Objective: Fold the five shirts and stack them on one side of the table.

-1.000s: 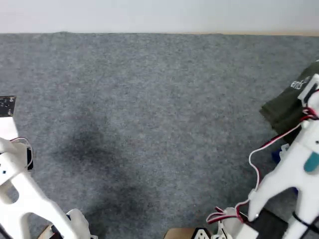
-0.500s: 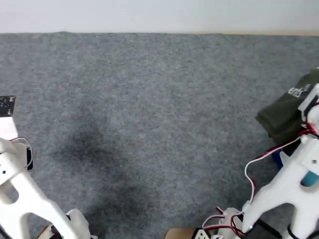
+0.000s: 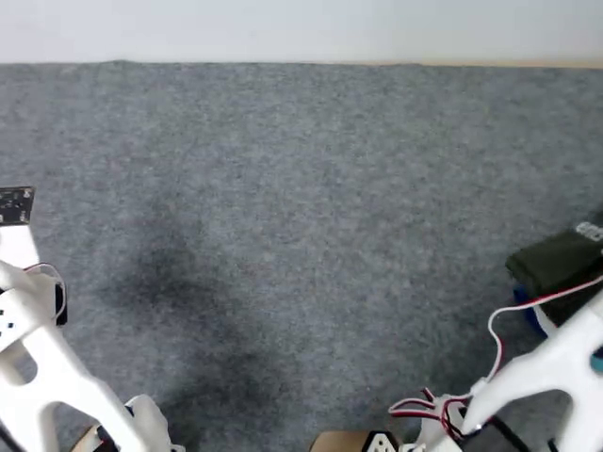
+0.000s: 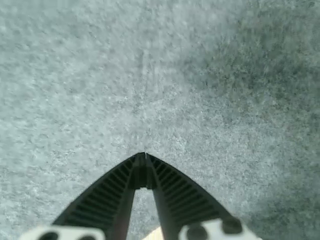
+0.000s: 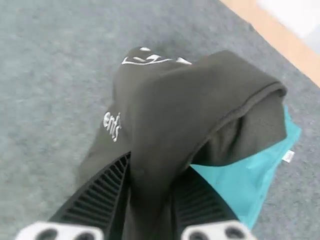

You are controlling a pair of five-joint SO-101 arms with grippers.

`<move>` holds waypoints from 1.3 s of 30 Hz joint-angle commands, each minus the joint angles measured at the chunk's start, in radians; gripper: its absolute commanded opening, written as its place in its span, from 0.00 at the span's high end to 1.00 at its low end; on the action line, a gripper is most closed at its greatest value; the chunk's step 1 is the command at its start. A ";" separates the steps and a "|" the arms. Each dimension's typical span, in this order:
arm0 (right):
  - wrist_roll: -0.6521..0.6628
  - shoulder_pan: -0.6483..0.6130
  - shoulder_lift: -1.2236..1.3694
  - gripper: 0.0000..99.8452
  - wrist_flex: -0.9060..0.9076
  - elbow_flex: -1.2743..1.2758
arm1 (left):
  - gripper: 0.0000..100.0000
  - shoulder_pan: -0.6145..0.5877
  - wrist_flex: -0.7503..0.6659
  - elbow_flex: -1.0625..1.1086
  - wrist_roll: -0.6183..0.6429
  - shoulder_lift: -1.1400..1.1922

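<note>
**A:** What has changed in the last second?

**B:** At the lower right of the high view, the right arm (image 3: pixel 556 367) has drawn back toward the bottom corner. The dark shirt (image 3: pixel 556 268) came with it. It was higher up the right edge and is now at mid-height, hard against that edge.

**A:** Who's holding what?

**B:** The right gripper (image 5: pixel 152 170) pinches a thick fold of the dark shirt. The left gripper (image 4: pixel 145 156) is pressed together on nothing, over the bare grey mat (image 4: pixel 210 75).

**A:** What does that mean for the task?

**B:** I'd say a folded shirt is being taken off the stack on the right side. A teal shirt (image 5: pixel 250 175) lies beneath it, half covered.

**A:** How does the dark one look?

**B:** It's a soft, bulky bundle of several layers, rounded at its far fold, with white lettering (image 5: pixel 114 125) on one side. I can't tell whether it rests on the teal shirt or hangs just above it. Beyond it, the mat ends at a wooden strip (image 5: pixel 270 30).
</note>
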 commanded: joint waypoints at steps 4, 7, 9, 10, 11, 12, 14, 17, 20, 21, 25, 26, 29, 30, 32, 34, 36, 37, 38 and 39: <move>0.091 0.137 -0.036 0.99 -0.165 0.094 | 1.00 0.005 0.002 0.024 -0.003 -0.026; 0.132 0.180 -0.036 0.99 -0.228 0.143 | 1.00 0.005 0.002 0.021 -0.003 -0.028; 0.161 0.206 -0.036 0.99 -0.268 0.173 | 1.00 0.005 0.002 0.021 -0.003 -0.028; 0.176 0.217 -0.036 0.99 -0.286 0.186 | 1.00 0.005 0.002 0.021 -0.003 -0.028; 0.190 0.231 -0.036 0.99 -0.306 0.196 | 1.00 0.005 0.002 0.022 -0.003 -0.028; 0.201 0.246 -0.036 0.99 -0.325 0.204 | 1.00 0.005 0.002 0.022 -0.003 -0.028; 0.224 0.278 -0.036 0.99 -0.367 0.224 | 1.00 0.005 0.002 0.022 -0.003 -0.026; 0.259 0.326 -0.022 0.99 -0.441 0.264 | 1.00 0.006 0.002 0.022 -0.003 -0.023; 0.296 0.364 0.050 0.99 -0.493 0.307 | 1.00 0.006 -0.015 0.024 -0.003 -0.023; 0.310 0.374 0.084 0.99 -0.509 0.319 | 1.00 0.006 -0.018 0.024 -0.003 -0.021; 0.367 0.383 0.246 0.99 -0.556 0.351 | 1.00 0.028 -0.020 0.024 -0.003 -0.021; 0.376 0.386 0.286 0.99 -0.570 0.350 | 1.00 0.040 -0.020 0.024 -0.003 -0.021; 0.407 0.394 0.392 0.98 -0.610 0.324 | 1.00 0.081 -0.020 0.024 -0.003 -0.021; 0.417 0.395 0.418 0.96 -0.608 0.307 | 1.00 0.092 -0.020 0.024 -0.003 -0.021; 0.417 0.414 0.449 0.89 -0.584 0.276 | 1.00 0.109 -0.020 0.024 -0.003 -0.021; 0.407 0.427 0.456 0.81 -0.555 0.245 | 1.00 0.110 -0.023 0.024 -0.003 -0.021; 0.400 0.435 0.453 0.75 -0.516 0.207 | 1.00 0.107 -0.040 0.025 -0.002 -0.021; 0.400 0.440 0.450 0.75 -0.481 0.178 | 1.00 0.107 -0.040 0.025 -0.002 -0.020; 0.399 0.441 0.444 0.75 -0.440 0.141 | 1.00 0.107 -0.040 0.025 -0.002 -0.020; 0.397 0.441 0.433 0.75 -0.398 0.106 | 1.00 0.109 -0.041 0.025 -0.002 -0.020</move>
